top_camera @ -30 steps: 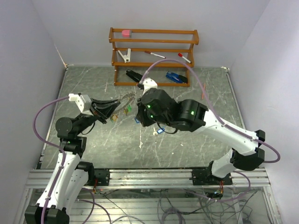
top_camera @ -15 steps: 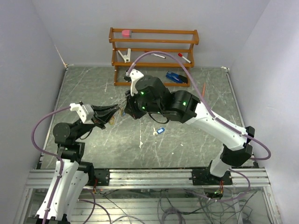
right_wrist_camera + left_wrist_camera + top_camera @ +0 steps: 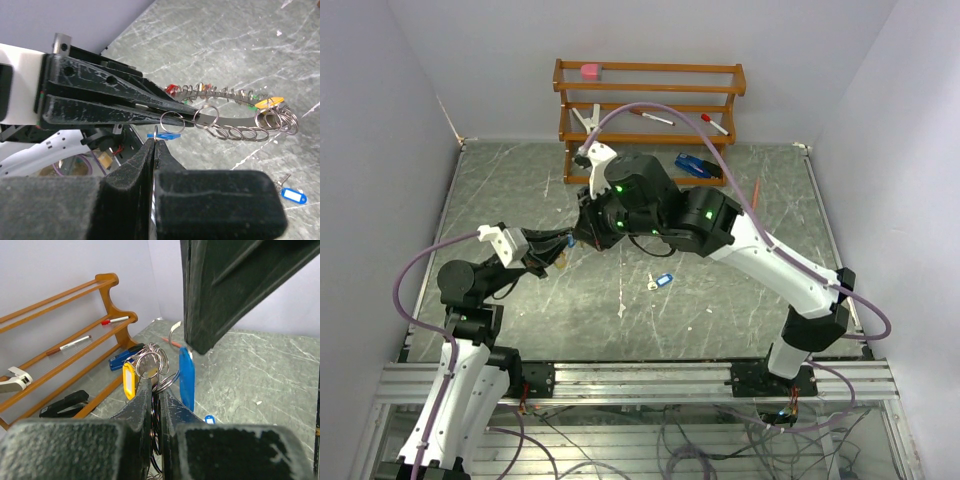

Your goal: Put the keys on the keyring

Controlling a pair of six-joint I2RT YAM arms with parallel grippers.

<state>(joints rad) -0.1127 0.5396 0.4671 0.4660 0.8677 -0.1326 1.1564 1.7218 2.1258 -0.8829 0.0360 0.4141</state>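
The left gripper [image 3: 155, 386], black jaws clamped on the keyring [image 3: 235, 121], is holding that silvery metal hoop edge-on above the veined grey counter [image 3: 520, 180]. Small wire loops and a yellow tag [image 3: 129, 381] are hanging from it. The right gripper [image 3: 154, 142], jaws together, is pinching a blue-tagged key [image 3: 186, 376]. A loose blue key [image 3: 662, 281] is lying on the counter.

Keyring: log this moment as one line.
left gripper jaws shut on keyring | right gripper jaws shut on blue-tagged key beside keyring | second blue-tagged key on table
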